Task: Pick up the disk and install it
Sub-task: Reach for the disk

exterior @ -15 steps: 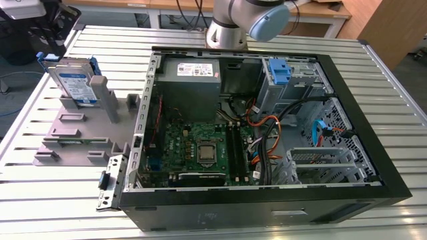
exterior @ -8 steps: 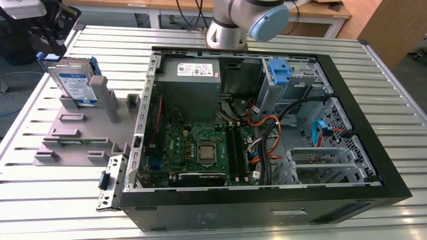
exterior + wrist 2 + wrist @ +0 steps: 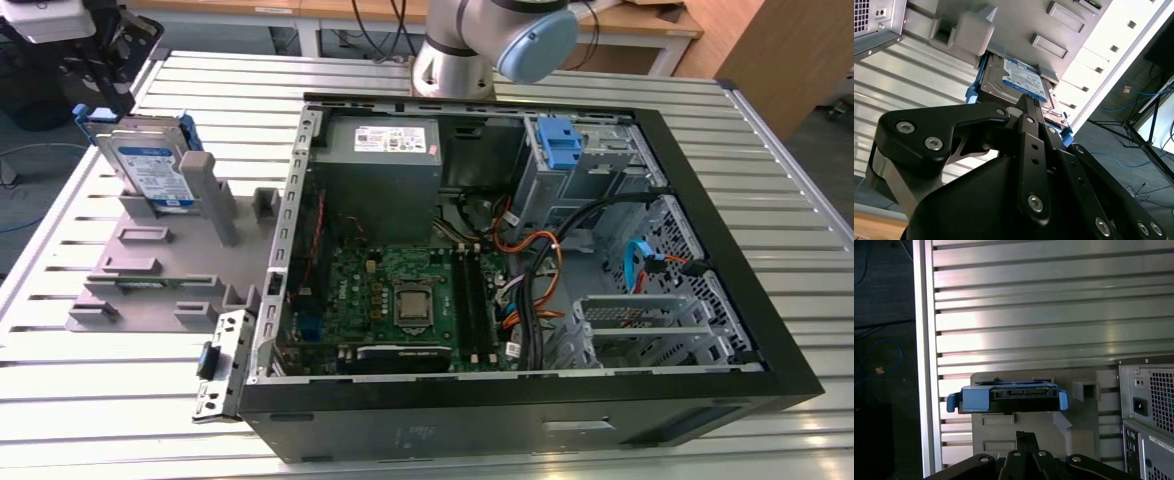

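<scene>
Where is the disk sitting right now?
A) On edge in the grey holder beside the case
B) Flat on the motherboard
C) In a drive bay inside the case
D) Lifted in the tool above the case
A: the disk stands on edge in the grey holder on the table, outside the open computer case at the exterior view's left of it.
</scene>
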You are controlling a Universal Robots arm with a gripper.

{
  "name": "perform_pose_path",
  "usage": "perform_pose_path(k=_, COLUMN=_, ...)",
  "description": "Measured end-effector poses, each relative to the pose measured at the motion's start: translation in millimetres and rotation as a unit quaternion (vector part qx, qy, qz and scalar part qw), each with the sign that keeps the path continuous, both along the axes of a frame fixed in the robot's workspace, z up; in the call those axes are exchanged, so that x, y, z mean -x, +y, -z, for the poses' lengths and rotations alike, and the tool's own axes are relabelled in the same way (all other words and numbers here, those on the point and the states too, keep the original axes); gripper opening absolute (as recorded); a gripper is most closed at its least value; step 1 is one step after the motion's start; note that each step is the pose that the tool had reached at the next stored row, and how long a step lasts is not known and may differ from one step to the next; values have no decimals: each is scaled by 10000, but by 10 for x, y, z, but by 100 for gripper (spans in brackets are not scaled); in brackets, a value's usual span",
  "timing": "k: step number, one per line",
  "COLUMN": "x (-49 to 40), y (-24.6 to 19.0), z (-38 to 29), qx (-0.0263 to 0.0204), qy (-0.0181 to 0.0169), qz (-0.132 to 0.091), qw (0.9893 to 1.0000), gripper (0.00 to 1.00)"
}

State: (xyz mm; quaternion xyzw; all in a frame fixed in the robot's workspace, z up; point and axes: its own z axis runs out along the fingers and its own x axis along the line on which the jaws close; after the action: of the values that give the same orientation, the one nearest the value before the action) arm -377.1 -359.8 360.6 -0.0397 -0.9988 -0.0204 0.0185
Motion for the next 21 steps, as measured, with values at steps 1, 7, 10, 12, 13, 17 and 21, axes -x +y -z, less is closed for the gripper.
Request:
perform_pose_path(k=1, x=0, y=0, z=1, qx=0, qy=0, qz=0, qw=10000, gripper=11)
perform_pose_path(k=7, x=0, y=32, z=21, qx=-1, qy=-2, qz=0, qw=10000, gripper=11)
perform_pose_path(k=10, x=0, y=64, z=34, qx=-1, qy=-1, qz=0, qw=10000, gripper=11)
perform_pose_path(k=12, x=0, y=82, z=45, qx=-1, qy=-2, qz=0, qw=10000, gripper=11)
perform_pose_path(k=13, x=1, y=88, z=54, qx=-1, qy=-2, qz=0, qw=10000, gripper=11)
perform_pose_path(k=17, x=-1, y=102, z=79, qx=-1, qy=-2, qz=-1, qw=10000, gripper=11)
perform_pose_path(k=21, x=0, y=103, z=79, qx=0, qy=-1, qz=0, qw=10000, gripper=11)
